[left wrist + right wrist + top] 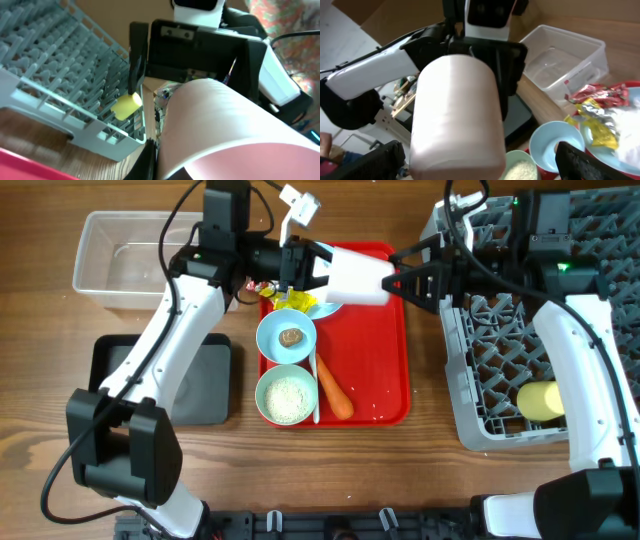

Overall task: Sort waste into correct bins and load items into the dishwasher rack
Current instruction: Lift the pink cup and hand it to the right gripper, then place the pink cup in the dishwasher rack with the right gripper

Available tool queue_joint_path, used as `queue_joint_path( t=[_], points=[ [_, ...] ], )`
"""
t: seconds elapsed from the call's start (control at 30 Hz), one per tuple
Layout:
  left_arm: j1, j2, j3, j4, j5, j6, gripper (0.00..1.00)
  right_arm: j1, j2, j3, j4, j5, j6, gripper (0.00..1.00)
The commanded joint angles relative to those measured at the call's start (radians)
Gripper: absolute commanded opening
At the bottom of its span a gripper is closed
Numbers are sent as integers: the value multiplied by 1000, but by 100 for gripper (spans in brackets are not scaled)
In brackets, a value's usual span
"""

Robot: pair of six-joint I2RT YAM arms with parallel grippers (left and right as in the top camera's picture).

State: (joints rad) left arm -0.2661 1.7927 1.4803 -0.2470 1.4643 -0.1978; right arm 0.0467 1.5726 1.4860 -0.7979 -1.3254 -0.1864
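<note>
At right, the rack (490, 370) holds only the yellow cup (541, 401). At left, the tub (130, 270) and black tray (205, 385) show no waste. On the red tray (385, 370), bowls (287, 337), carrot (335, 393), spoon (315, 385) and wrappers (285, 299) lie unsorted. The left pincer (318, 270) grips the pink cup (355, 277) mid-air; the right pincer (400, 272) is spread wide at its end. Progress: early.

Both arms share one build: long white shells on the left arm (160, 345) and right arm (590, 370), linked by chunky black joints (120, 450). Thin black cables (58, 470) run along them. The left hand (322, 272) and right hand (393, 270) are black, with angular fingers. Small screws (175, 32) dot a black plate on the right hand, and a green light (563, 268) glows on the right arm.
</note>
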Motion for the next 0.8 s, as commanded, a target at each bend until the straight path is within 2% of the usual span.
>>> queue_joint_path(
  t=[0.0,0.17,0.47,0.5,0.63,0.67,0.7,0.77],
  points=[
    [5,-13,10,78,39,-113,4,60,8,-5,15,-45,-32,100],
    [5,-13,10,94,39,-133,4,138,8,-5,65,-45,-23,98],
    [-2,-13,10,93,39,-133,4,147,8,-5,127,-45,6,66],
    [-3,-13,10,85,39,-132,4,147,8,-5,130,-45,6,65],
    [-3,-13,10,63,39,-132,16,146,8,-5,137,-44,6,64],
    [-3,-13,10,63,39,-132,16,146,8,-5,148,-43,6,64],
    [-5,-13,10,63,39,-132,6,146,8,-5,156,-43,7,64],
    [-5,-13,10,63,39,-132,4,146,8,-5,182,-6,40,68]
  ],
)
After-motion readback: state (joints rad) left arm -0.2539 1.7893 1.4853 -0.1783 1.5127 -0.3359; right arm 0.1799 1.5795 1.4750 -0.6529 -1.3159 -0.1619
